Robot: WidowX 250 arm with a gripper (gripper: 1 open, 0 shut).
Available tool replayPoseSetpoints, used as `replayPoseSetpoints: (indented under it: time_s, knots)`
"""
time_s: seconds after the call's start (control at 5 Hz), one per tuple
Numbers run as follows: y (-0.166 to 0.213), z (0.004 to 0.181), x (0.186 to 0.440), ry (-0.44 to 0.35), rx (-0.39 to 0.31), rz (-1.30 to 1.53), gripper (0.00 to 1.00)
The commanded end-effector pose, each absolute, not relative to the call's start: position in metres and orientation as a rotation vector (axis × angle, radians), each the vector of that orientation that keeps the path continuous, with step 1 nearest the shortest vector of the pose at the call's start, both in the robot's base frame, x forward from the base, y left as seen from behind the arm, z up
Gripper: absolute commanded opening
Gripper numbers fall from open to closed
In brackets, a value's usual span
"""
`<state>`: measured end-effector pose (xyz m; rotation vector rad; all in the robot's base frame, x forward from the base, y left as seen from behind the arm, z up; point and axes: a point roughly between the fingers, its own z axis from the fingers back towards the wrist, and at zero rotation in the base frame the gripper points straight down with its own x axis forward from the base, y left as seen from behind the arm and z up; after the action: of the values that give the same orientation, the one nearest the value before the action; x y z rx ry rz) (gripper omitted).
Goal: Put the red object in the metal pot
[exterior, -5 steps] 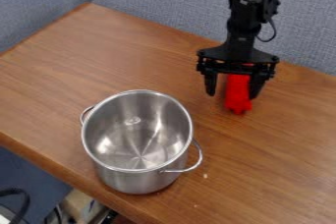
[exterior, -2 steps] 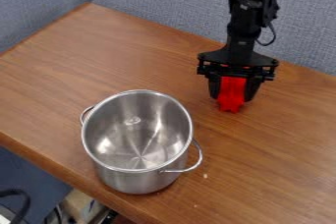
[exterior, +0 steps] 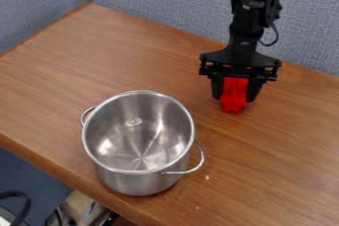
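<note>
The red object [exterior: 235, 95] stands on the wooden table at the right, a short way beyond the metal pot [exterior: 139, 141]. My gripper [exterior: 237, 83] points straight down over it, with a black finger close against each side of the block's upper part. The frame does not show whether the fingers press the block. The block's lower end rests on the table. The shiny round pot sits near the table's front edge, empty, with one small handle showing at its right.
The wooden table [exterior: 79, 61] runs away to the left and back. Its front edge drops off just below the pot. A grey-blue wall stands behind the arm.
The gripper has come down a little around the red block and its fingers have drawn closer to the block's sides. The pot has not moved.
</note>
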<state>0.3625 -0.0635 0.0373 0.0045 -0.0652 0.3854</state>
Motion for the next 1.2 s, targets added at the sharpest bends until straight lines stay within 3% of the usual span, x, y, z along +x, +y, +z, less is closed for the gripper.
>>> replayPoseSetpoints:
  time_s: [0.0, 1.0]
  knots:
    - [-0.0581, 0.0469, 0.3676, -0.093, -0.003, 0.399, 0.0]
    - [-0.0535, 0.0465, 0.3664, -0.091, 0.007, 0.4, 0.0]
